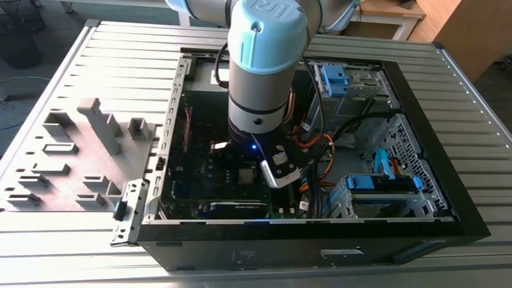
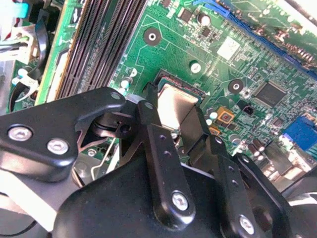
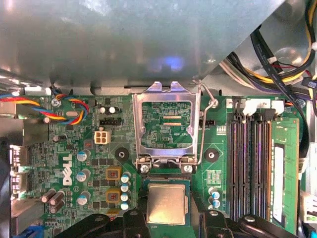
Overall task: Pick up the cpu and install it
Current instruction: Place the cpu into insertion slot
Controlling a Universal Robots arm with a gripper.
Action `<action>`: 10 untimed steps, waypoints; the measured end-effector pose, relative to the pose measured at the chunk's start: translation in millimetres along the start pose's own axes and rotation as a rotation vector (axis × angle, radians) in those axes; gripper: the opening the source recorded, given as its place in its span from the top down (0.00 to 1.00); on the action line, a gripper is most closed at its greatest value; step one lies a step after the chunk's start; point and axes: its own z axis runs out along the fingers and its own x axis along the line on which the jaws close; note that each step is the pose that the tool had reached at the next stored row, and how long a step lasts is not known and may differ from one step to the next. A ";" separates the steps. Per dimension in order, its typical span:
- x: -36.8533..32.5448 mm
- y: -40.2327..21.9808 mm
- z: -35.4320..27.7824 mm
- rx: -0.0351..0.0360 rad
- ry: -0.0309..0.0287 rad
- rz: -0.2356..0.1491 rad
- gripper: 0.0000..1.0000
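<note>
The hand [image 2: 172,106] straddled the cpu [image 3: 167,204] on the motherboard [image 3: 99,163]; whether it gripped, I could not tell. The metal socket frame [image 3: 166,92] lay open just beside.

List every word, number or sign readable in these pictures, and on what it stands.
Green motherboard: white maker's logo, not quoted here; its other print is too small to read.
Light-blue round cap of the robot arm: raised maker's logo, not quoted.
Black computer case: pale sticker, unreadable.
</note>
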 end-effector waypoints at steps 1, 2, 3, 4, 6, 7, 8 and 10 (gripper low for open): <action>0.0 0.0 0.1 -0.0007 0.0000 0.006 0.57; 0.0 -0.3 0.2 -0.0008 -0.0001 0.013 0.57; 0.0 -0.5 0.4 -0.0009 -0.0001 0.020 0.57; 0.0 -0.5 0.5 -0.0008 -0.0001 0.028 0.57; -0.2 -0.6 0.6 -0.0008 -0.0001 0.043 0.57; -0.3 -0.6 0.8 -0.0010 -0.0002 0.049 0.57; -0.3 -0.7 0.9 -0.0010 -0.0002 0.053 0.57; -0.3 -0.7 1.1 -0.0009 -0.0002 0.056 0.57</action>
